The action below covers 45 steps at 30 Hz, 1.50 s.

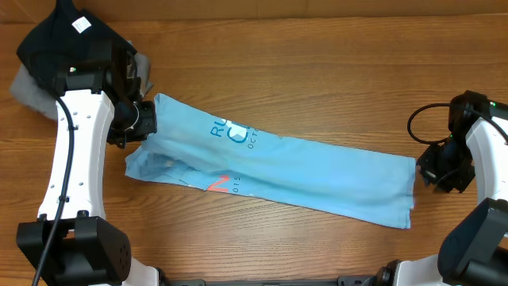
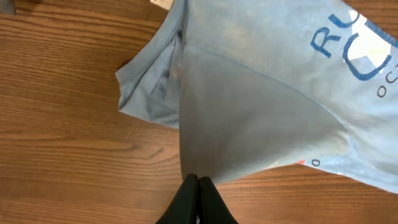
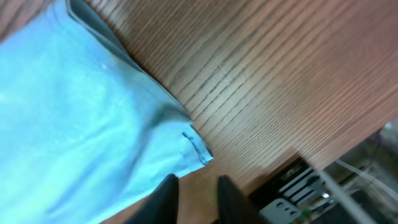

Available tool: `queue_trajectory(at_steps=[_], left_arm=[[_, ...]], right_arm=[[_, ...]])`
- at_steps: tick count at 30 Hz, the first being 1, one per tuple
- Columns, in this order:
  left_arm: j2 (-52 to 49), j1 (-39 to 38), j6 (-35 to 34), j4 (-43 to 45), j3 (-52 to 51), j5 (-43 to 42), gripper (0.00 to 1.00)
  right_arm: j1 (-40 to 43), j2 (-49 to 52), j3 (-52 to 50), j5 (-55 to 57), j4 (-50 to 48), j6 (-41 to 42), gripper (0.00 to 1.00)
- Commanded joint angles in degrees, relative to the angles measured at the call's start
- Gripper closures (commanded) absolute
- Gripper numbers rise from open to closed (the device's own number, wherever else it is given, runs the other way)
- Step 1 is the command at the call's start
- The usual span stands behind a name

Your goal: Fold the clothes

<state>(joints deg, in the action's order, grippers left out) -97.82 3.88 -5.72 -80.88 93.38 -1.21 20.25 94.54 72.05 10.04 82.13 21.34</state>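
Note:
The clothes (image 1: 302,171), a sky-blue T-shirt with blue lettering, lie as a long folded strip slanting across the table. My left gripper (image 1: 147,121) is at the strip's upper left end. In the left wrist view its jaws (image 2: 198,179) are pressed together, and the shirt (image 2: 261,93) is drawn into a taut point that ends between their tips. A sleeve (image 2: 149,87) bunches to the left. My right gripper (image 1: 425,171) sits just off the strip's right end. It stands open (image 3: 198,186) over bare wood, with the shirt's hem corner (image 3: 199,152) just ahead of it.
A black folded garment with a white tag (image 1: 67,36) and a grey one (image 1: 28,91) lie at the far left corner, behind the left arm. A black cable (image 1: 421,119) loops by the right arm. The table edge and some hardware (image 3: 298,193) are near the right gripper.

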Motion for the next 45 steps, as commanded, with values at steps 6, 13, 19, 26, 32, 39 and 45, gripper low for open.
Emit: queue_trajectory(at_steps=[6,13,19,26,32,39,45], left_arm=[[1.18,0.24,1.03,-0.07,0.85,1.42,0.46],[1.18,0.24,1.03,0.15,0.85,1.42,0.42],[1.18,0.24,1.05,0.22,0.85,1.42,0.41],[1.18,0.24,1.07,0.81,0.85,1.42,0.41],[1.18,0.24,1.07,0.81,0.85,1.42,0.41],[1.18,0.24,1.07,1.07,0.85,1.42,0.41],[1.18,0.24,1.07,1.16,0.85,1.42,0.41]], right_arm=[[0.13,-1.29,-0.96,0.57,-2.69,-0.07,0.14],[2.34,-1.09,-7.76,-6.86,-14.64,-0.11,0.08],[8.59,-0.98,-15.67,-18.71,-25.11,-6.14,0.04],[10.6,-0.98,-20.76,-26.21,-27.69,-9.42,0.1],[10.71,-0.98,-26.82,-25.68,-32.83,-8.81,0.27],[10.73,-1.07,-27.82,-21.66,-32.81,-6.51,0.9],[10.73,-3.1,-17.11,-18.56,-22.84,-6.34,0.96]])
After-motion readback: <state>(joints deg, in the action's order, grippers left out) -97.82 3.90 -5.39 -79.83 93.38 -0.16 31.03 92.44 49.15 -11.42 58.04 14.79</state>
